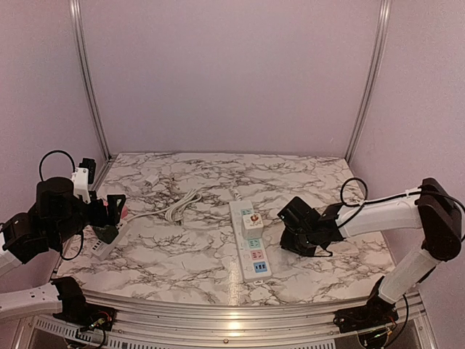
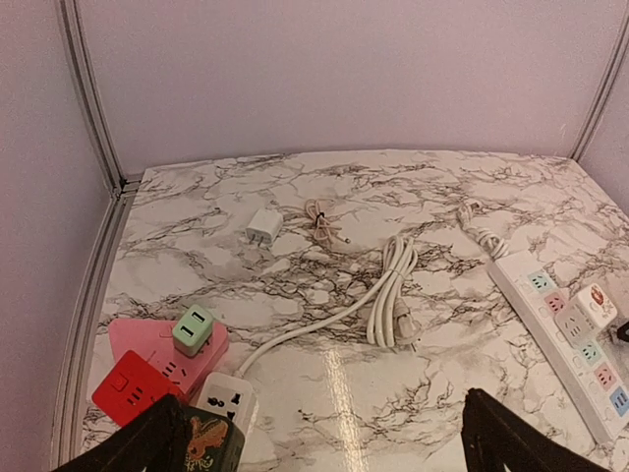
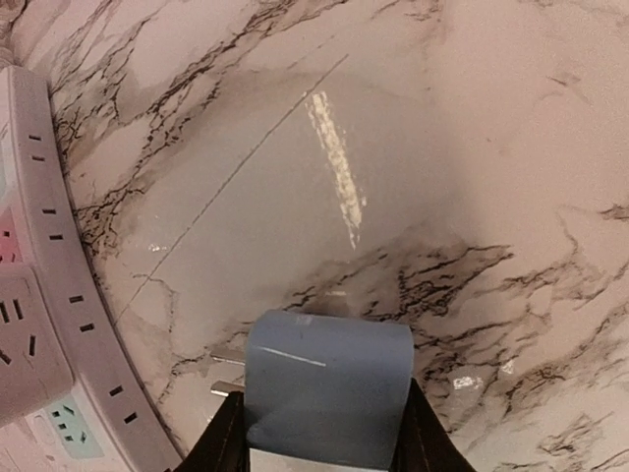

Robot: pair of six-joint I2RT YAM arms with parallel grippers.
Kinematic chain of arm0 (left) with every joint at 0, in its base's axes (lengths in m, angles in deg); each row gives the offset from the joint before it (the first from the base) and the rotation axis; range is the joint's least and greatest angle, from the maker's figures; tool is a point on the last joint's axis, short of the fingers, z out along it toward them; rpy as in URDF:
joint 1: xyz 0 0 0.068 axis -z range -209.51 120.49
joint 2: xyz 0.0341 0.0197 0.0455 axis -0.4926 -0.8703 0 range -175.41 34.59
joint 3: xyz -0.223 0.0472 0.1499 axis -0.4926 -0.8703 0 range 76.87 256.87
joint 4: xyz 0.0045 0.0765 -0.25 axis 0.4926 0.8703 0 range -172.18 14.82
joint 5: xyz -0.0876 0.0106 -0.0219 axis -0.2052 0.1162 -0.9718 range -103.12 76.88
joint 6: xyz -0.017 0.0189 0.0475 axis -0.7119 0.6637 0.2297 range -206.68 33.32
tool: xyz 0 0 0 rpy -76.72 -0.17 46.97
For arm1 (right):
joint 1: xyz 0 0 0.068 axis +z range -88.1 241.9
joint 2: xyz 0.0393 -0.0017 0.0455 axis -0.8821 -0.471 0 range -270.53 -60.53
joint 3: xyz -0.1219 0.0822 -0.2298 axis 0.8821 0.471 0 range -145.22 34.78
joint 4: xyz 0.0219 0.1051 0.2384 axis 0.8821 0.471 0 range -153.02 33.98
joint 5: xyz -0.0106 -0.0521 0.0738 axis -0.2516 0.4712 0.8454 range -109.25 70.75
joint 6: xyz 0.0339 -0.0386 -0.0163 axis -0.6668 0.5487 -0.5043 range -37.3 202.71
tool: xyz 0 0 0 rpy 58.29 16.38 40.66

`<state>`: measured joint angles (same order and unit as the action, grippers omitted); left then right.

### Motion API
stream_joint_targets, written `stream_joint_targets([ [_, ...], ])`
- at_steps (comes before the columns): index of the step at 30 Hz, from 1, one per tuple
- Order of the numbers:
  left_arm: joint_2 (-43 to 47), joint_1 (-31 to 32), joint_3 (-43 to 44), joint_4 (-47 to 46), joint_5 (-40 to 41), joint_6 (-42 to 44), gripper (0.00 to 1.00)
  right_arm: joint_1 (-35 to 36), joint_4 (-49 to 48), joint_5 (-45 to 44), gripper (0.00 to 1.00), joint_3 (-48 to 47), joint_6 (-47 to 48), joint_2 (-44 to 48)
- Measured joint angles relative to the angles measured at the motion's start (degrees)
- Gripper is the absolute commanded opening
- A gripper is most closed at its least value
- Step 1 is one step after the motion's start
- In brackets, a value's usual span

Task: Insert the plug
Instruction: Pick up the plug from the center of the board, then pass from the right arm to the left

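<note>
Over on the right side, the right gripper (image 3: 324, 444) is pinching a blue-grey plug (image 3: 329, 379) between its two fingers, one on each flank of the body. The plug's two metal prongs stick out toward the long white power strip (image 1: 251, 243), which lies lengthwise near the middle of the marble table (image 1: 182, 254). The plug hangs low over the bare marble just beside the strip, apart from it, and I cannot tell whether it touches the tabletop. A white adapter (image 1: 252, 219) with an orange mark already sits in the strip toward its far end; the pink and blue sockets nearer the arms are free. At the left edge the left gripper (image 2: 329, 447) is held with its fingers spread wide and nothing between them. Just ahead of it sit a red socket cube (image 2: 133, 385) and a pink socket cube (image 2: 147, 339) with a green adapter (image 2: 194, 328) on top. Beside them is a white socket block (image 2: 226, 398), whose lead runs to a coiled white cable (image 2: 393, 295). Farther back lie a white charger (image 2: 262, 226) and a thin cable (image 2: 324, 221).
</note>
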<state>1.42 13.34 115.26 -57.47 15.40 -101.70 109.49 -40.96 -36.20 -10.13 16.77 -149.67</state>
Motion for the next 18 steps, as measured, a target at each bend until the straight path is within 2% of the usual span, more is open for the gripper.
stream_joint_targets([
  [4, 0.0, 0.0, 0.0, 0.0, -2.8, 0.4, 0.99, 0.9, 1.6, -1.6, 0.15, 0.2, 3.7, 5.2],
  [12, -1.0, 1.2, 1.0, -1.4, -17.2, 1.1, 0.99, 8.5, 2.0, -3.8, 0.16, -2.2, 15.2, 18.6],
  [15, -3.2, 5.2, 2.9, -2.5, -19.3, 1.2, 0.99, 10.2, 1.2, -2.2, 0.16, -2.1, 18.4, 22.6],
  [18, -7.1, 14.7, 5.7, -3.5, -15.8, 2.7, 0.99, 11.2, -1.8, 0.8, 0.17, -0.9, 20.5, 27.2],
])
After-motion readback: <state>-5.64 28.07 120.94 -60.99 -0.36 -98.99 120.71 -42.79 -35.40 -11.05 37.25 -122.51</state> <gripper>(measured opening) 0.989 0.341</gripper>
